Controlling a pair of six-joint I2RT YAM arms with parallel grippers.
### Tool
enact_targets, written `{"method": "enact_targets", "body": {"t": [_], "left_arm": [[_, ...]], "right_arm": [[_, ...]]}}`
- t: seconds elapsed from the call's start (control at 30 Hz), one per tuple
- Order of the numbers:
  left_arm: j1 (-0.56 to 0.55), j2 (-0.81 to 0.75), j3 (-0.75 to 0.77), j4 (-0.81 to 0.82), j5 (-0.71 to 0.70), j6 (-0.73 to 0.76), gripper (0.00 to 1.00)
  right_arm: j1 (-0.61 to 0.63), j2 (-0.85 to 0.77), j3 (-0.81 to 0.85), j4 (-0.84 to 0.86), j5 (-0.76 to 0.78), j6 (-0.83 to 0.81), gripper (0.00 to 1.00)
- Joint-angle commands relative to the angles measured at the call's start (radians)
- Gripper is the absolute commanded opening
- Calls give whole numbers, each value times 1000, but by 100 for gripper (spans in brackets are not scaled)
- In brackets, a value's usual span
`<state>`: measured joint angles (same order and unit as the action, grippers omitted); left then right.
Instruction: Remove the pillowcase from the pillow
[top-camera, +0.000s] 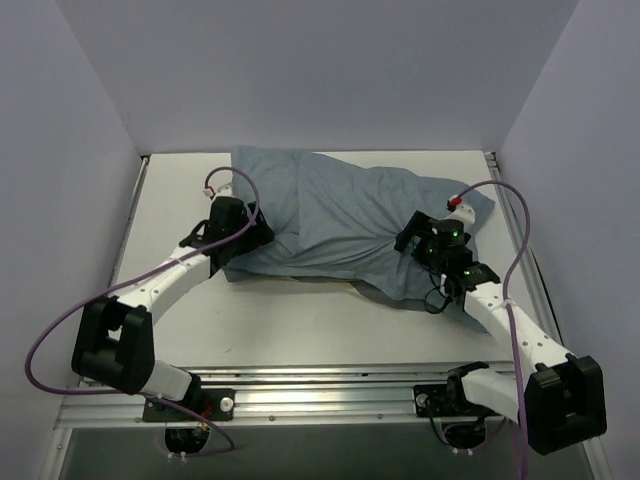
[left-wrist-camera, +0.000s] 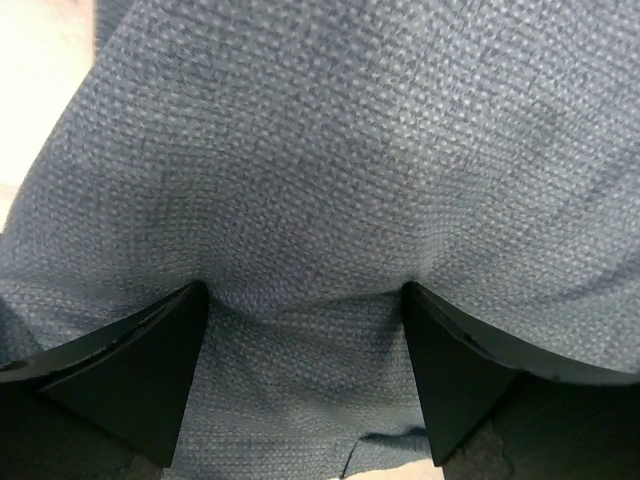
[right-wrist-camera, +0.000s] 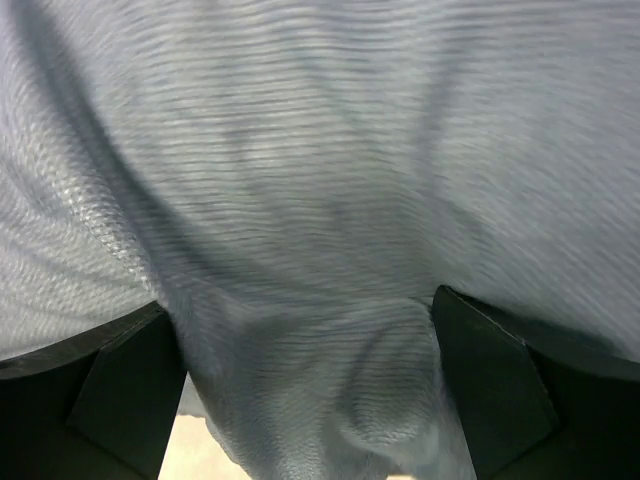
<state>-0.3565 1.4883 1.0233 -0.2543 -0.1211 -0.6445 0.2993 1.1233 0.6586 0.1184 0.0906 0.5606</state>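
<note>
Left pincer (left-wrist-camera: 303, 290) and right pincer (right-wrist-camera: 300, 300), both spread against pillowcase (top-camera: 340, 215): gripping stage, probably; next calls for closing on fabric, then pulling.

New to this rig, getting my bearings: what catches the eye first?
A rumpled slate-blue pillowcase sprawls across the middle of the white table. The left gripper is at its left end and the right gripper at its right end, each open with fabric between its jaws.
</note>
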Motion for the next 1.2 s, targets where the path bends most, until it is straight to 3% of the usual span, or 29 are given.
{"method": "enact_targets", "body": {"t": [0.0,0.17,0.2,0.47,0.73,1.17], "left_arm": [[-59,-78,-155,68,47,-101,86],[-238,-242,-291,40,3,-171,86],[-255,-272,-298,21,-3,-176,86],[-311,-488,-287,-135,-106,-185,86],[-317,-447,-232,-149,-146,-159,86],[-315,-349,-252,-79,-209,-167,86]], "right_arm": [[-69,-52,-10,-114,98,18,95],[38,-108,154,-206,182,-53,94],[125,-109,183,-217,216,-65,93],[464,93,435,-212,402,-211,93],[506,340,541,-129,368,-263,93],[567,371,595,-114,360,-264,93]]}}
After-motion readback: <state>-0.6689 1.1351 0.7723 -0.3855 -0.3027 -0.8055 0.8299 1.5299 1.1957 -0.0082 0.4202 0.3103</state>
